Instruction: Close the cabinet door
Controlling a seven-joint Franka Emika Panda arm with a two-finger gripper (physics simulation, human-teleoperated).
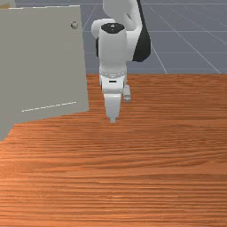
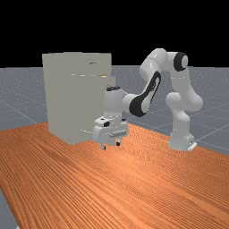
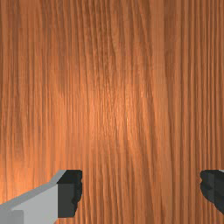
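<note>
Nearby, cabinet door (image 1: 44,66), front view's left of end effector (image 1: 112,119)

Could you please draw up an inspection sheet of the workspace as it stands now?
Surface: table of orange-brown wood, grain visible, with a bright sheen in places.
Job's things: pale grey cabinet standing upright on the table, at the front view's left; a small round knob sits near a panel's upper corner. How far the door stands open, I cannot tell.
Clutter: nothing seen.
Grippers: one gripper, open, nothing between its fingers, pointing down above the table, with a gap between it and the cabinet in the front view.
Cables: nothing seen.
Surroundings: grey floor with pale lines, black backdrop beyond it.
</note>
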